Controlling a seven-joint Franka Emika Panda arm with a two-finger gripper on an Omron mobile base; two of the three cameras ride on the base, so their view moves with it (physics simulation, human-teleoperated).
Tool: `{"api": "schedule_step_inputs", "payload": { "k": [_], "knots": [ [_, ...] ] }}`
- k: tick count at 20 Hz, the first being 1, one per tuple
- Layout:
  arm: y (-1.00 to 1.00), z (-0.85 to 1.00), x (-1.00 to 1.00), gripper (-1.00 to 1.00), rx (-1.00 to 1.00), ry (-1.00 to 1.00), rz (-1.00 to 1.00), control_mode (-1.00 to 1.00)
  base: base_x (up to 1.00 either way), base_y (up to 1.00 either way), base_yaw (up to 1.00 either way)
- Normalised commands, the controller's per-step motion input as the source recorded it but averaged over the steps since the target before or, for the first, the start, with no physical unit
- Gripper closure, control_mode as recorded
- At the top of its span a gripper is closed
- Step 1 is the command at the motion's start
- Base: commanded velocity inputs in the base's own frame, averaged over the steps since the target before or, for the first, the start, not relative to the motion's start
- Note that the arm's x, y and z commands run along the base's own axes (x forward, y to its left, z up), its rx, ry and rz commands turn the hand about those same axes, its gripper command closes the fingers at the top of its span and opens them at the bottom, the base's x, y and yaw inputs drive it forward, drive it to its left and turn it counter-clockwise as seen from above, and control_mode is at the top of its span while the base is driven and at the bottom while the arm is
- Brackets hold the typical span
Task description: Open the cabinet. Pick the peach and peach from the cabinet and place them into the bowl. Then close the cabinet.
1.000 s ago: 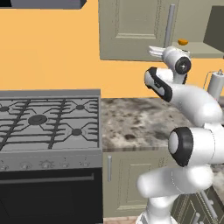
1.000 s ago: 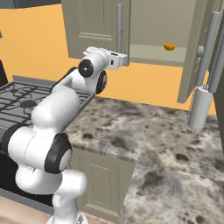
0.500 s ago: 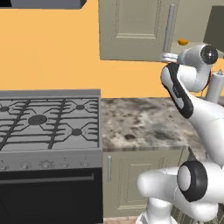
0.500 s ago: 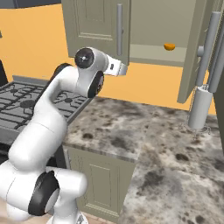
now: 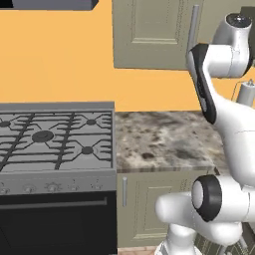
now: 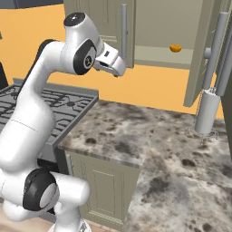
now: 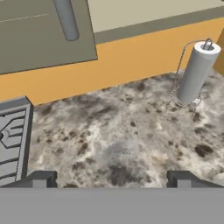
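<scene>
Sitting on the cabinet (image 6: pixel 156 27) shelf, the orange peach (image 6: pixel 175 47) is at the back, well above the counter (image 6: pixel 149 149). Right door (image 6: pixel 204 50) stands swung out; left door (image 6: pixel 106 27) is shut w/ its bar handle (image 6: pixel 123 29) just beside the gripper (image 6: pixel 118 68). 2nd peach and bowl can't be placed from these views.

Claw: fingers (image 7: pixel 43 178) spread wide, nothing between them; hand cam looks down at counter and paper towel roll (image 7: pixel 194 72), not at the shelf.

Risks, as I judge:
- Hand is pointed low and sits under the shut door's bottom edge; lifting straight toward the shelf could clip that edge or the handle.
- Reach into the opening must pass btwn shut door and open door; wide elbow swing may knock the open one.
- Peach is round, sits near shelf back; off-centre pinch could roll it deeper or off the lip.
- Roll stands below the open door; a low retreat w/ fruit may tip it.
</scene>
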Motion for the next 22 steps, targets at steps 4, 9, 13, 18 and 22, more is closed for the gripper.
{"api": "schedule_step_inputs", "payload": {
  "k": [4, 9, 13, 18, 22],
  "knots": [
    [-0.42, -0.73, -1.00, -1.00, 0.00, 0.00, 0.00, -1.00, 0.00, 0.00, 0.00],
    [-0.68, -0.09, -1.00, -1.00, 0.00, -0.10, -0.03, -1.00, 0.00, 0.00, 0.00],
    [-0.88, 0.00, -1.00, -1.00, 0.00, -0.15, -0.09, -1.00, 0.00, 0.00, 0.00],
    [-0.98, 0.00, -0.97, -1.00, 0.00, -0.05, -0.15, -1.00, 0.00, 0.00, 0.00],
    [-0.91, 0.02, -0.88, -1.00, -0.02, -0.09, -0.10, -1.00, 0.00, 0.00, 0.00]
  ]
}}
